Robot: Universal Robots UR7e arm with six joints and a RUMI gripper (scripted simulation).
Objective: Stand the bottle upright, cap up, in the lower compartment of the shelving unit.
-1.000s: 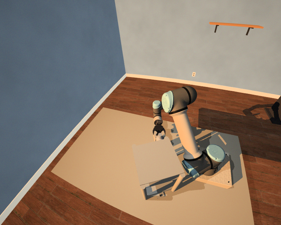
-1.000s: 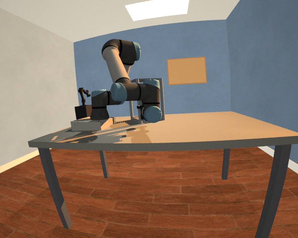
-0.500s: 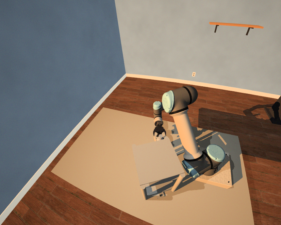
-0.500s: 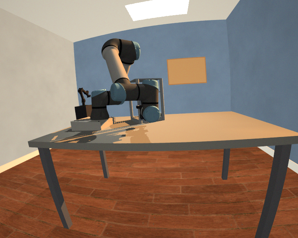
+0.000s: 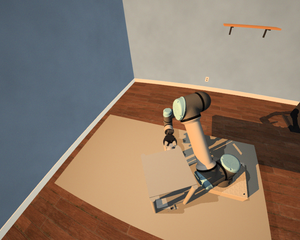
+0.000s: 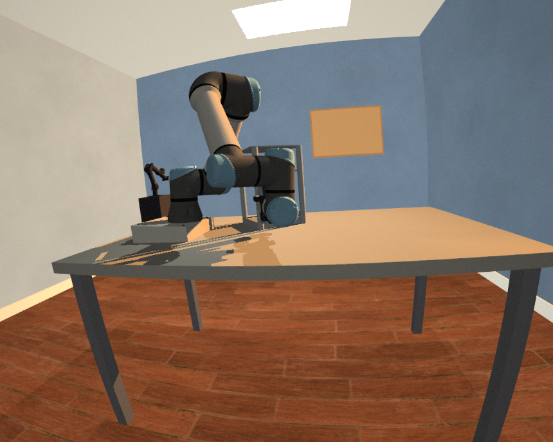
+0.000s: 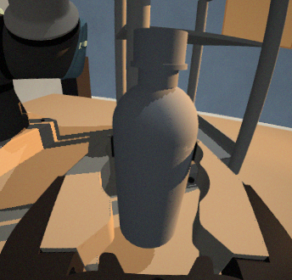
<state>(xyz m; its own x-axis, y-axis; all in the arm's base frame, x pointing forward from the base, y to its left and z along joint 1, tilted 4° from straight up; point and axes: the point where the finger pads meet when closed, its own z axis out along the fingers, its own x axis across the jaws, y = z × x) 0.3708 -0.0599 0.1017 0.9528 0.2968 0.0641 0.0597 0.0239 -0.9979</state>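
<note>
My gripper is shut on the grey bottle, gripping its body from both sides. The bottle is upright with its cap up, held above the table. The shelving unit stands right in front of the bottle; in the wrist view its posts and a shelf board rise just behind the bottle. In the top view the bottle sits at the far edge of the unit's top panel. In the exterior view the arm's wrist hides the gripper and the bottle.
The arm's base stands on a mount block at one end of the table. A dark box with a small arm on it is behind the base. The arm's own joints crowd the space beside the shelving unit.
</note>
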